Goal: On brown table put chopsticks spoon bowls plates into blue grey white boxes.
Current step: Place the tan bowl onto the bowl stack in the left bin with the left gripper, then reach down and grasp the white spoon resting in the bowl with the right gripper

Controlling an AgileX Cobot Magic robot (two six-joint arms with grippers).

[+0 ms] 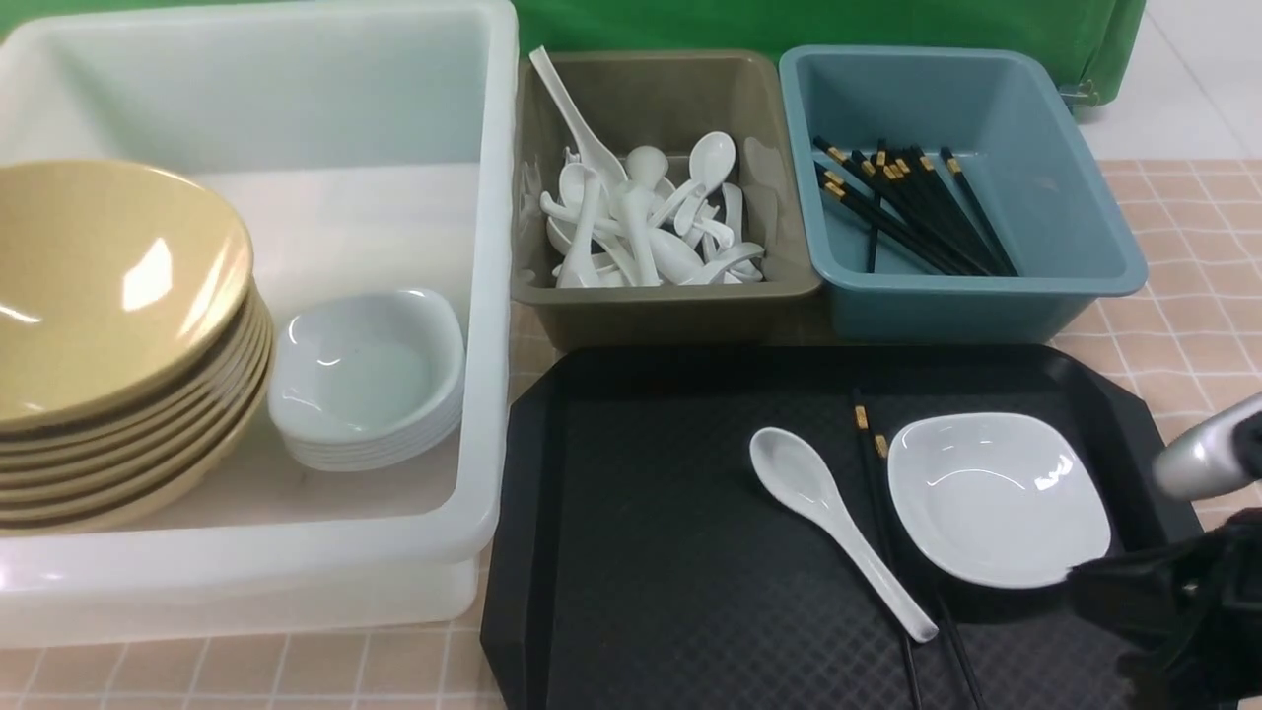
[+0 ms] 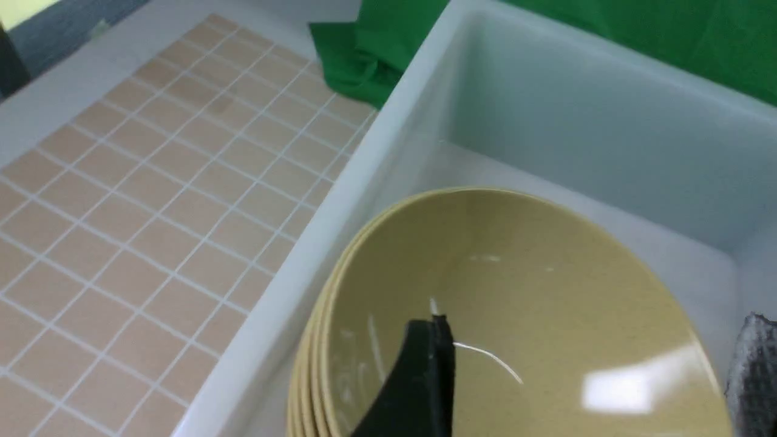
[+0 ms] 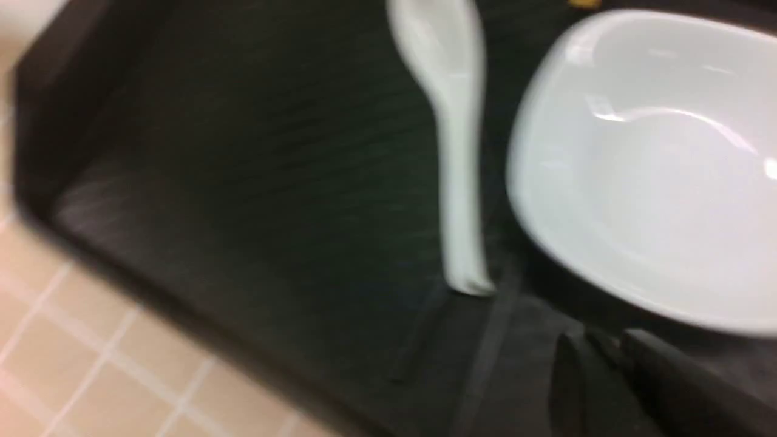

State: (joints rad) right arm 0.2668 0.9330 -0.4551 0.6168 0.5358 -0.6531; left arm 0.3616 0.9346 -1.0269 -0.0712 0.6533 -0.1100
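Observation:
In the front view a white spoon (image 1: 799,473), black chopsticks (image 1: 864,419) and a white plate (image 1: 996,503) lie on a black tray (image 1: 641,513). My right gripper (image 1: 1080,577) sits low at the plate's near right edge. The blurred right wrist view shows that gripper (image 3: 602,335) with a narrow gap between its fingers and nothing in it, just short of the plate (image 3: 655,152) and beside the spoon (image 3: 455,121). My left gripper (image 2: 589,364) stands wide open over the top yellow bowl (image 2: 516,291) of a stack (image 1: 108,296) in the white box (image 1: 493,296).
White plates (image 1: 365,375) are stacked beside the bowls in the white box. The grey box (image 1: 670,99) holds several white spoons. The blue box (image 1: 1065,177) holds several chopsticks. The brown tiled table (image 1: 1183,325) shows to the right of the tray.

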